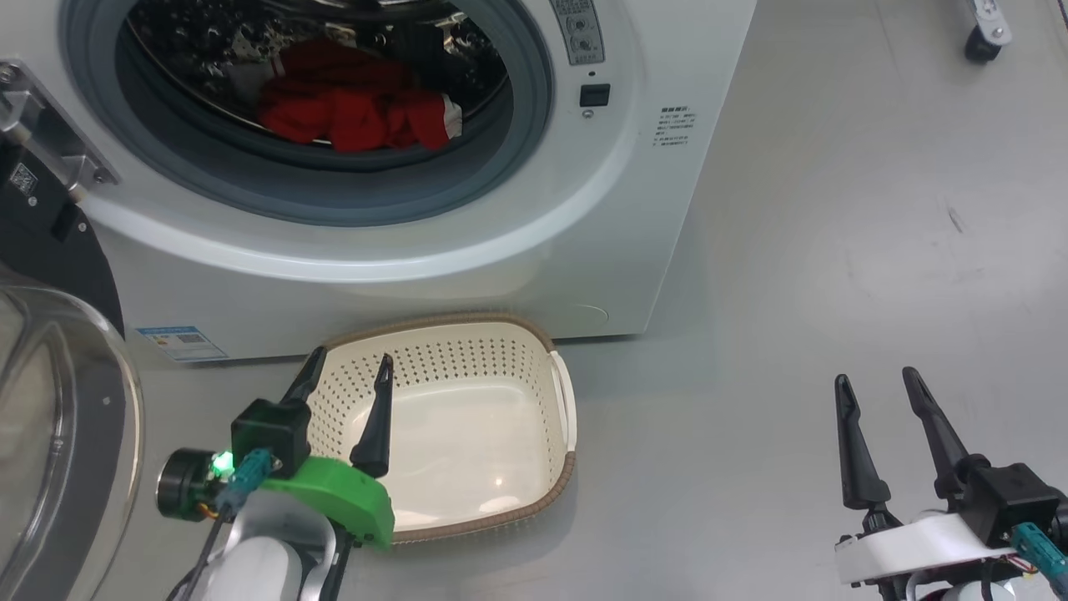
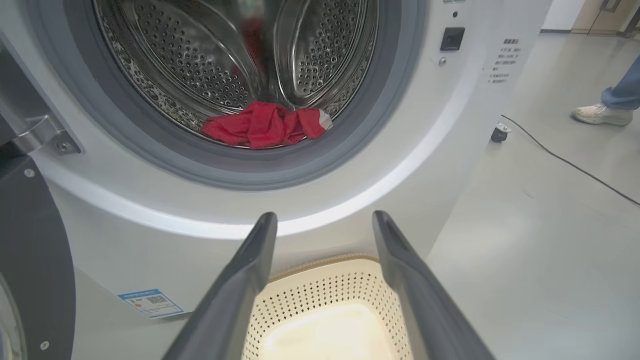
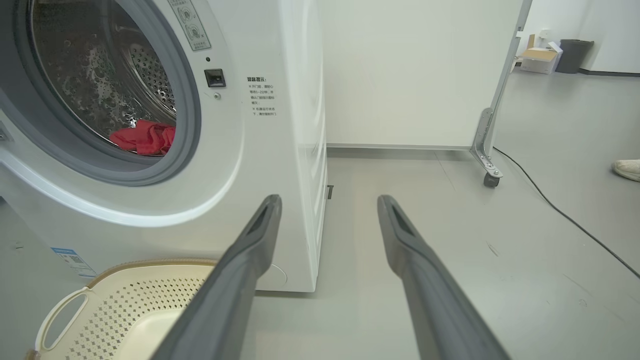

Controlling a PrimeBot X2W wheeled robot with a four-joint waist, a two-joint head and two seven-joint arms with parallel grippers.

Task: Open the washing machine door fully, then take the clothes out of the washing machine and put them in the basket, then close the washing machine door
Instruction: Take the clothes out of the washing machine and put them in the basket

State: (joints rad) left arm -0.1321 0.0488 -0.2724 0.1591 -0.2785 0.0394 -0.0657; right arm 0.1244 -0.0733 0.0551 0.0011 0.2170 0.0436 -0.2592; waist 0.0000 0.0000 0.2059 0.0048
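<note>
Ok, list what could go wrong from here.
1. The clothes lie behind the grey rubber ring; dragged out, they might snag on it.
2. The door stands open close beside the left gripper; a swing could knock it.
3. The basket sits low under the mouth; clothes released early could land on the floor.
</note>
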